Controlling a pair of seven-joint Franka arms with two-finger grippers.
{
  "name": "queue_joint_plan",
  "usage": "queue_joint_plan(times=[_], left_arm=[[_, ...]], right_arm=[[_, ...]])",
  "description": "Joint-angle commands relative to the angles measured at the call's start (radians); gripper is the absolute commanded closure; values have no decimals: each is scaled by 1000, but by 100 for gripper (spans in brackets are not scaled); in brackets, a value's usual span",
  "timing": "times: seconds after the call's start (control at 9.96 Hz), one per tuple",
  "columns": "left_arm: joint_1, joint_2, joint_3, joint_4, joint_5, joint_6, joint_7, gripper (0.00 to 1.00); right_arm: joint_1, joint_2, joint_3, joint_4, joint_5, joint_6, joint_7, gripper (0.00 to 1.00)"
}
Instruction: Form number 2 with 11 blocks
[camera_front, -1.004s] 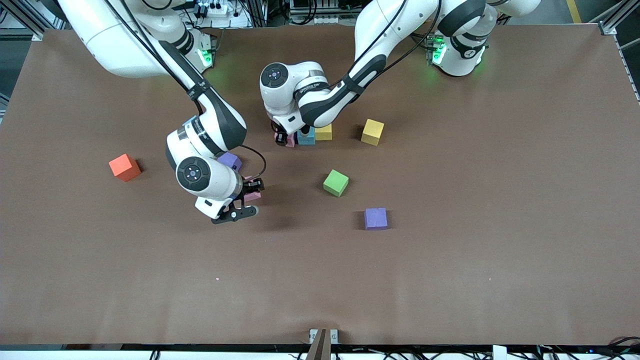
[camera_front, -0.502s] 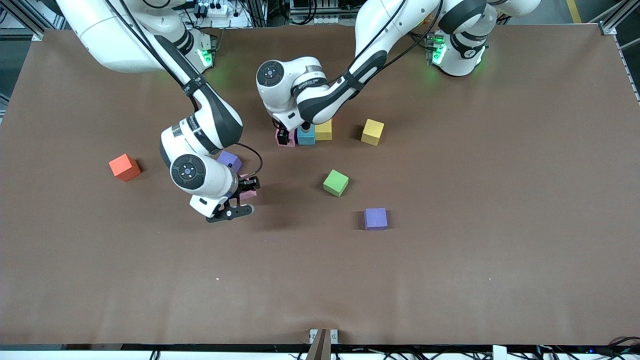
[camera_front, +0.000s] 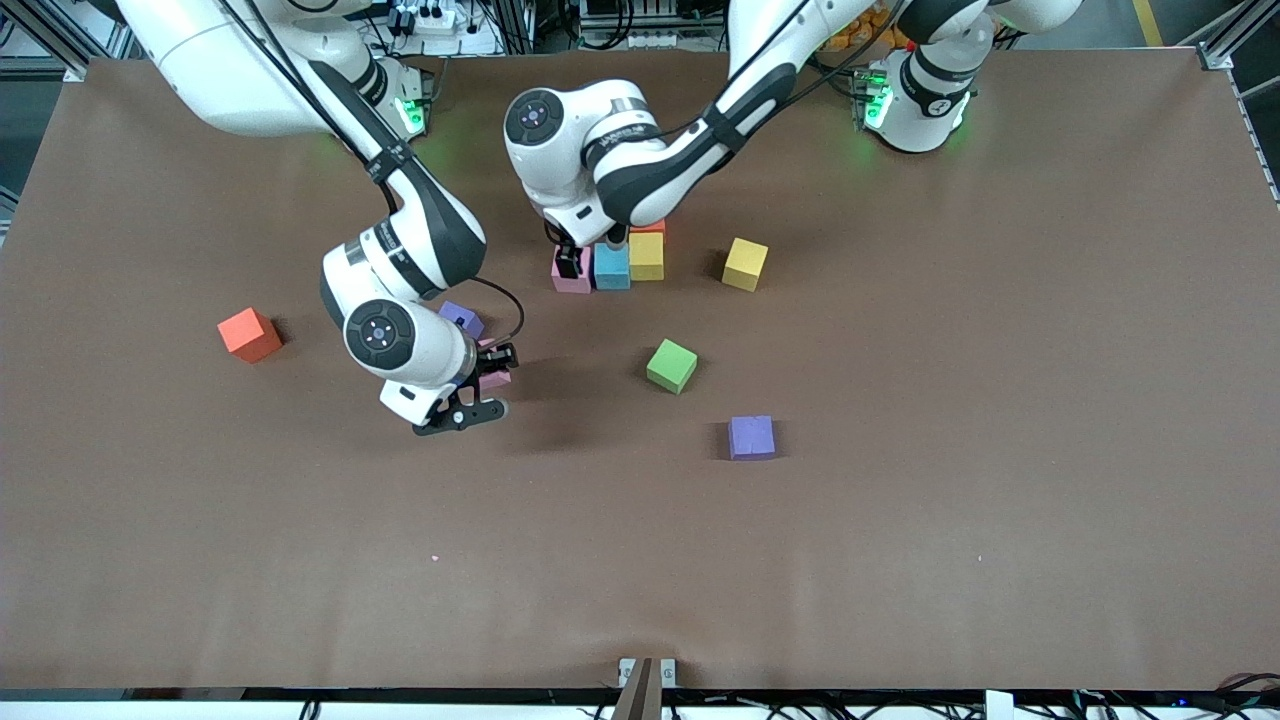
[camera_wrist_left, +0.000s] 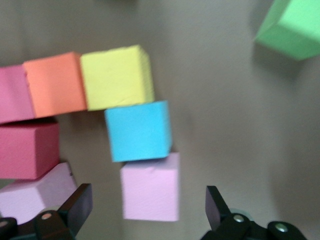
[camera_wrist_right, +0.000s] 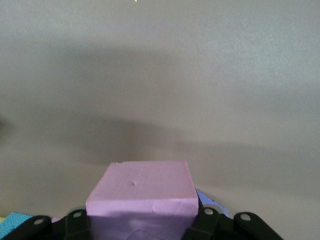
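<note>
front: a row of pink block, blue block and yellow block is seen under the left gripper | left wrist: left gripper is spread apart above the pink block | right wrist: right gripper is clamped on a pink cube, lifted off the table

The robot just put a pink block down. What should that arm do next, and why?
Probably move the left gripper away. Its fingers are open well above the pink block, which sits on the table touching the blue block. The right gripper holds another pink block and will need room.
</note>
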Motion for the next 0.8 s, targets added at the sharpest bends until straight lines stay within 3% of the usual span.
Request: queue_joint_plan(times=[0.0, 0.2, 0.5, 0.7], left_arm=[[111, -48, -4, -22, -25, -28, 119, 0], [192, -59, -3, -25, -22, -68, 271, 0], [323, -56, 0, -34, -8, -84, 487, 0], [412, -44, 3, -27, -14, -47, 509, 0]], right_arm=[[-8, -115, 5, -187, 82, 143, 13, 54], [31, -158, 14, -273, 85, 225, 149, 54], [133, -159, 16, -278, 84, 298, 373, 55], [137, -152, 16, -288, 84, 349, 421, 55]])
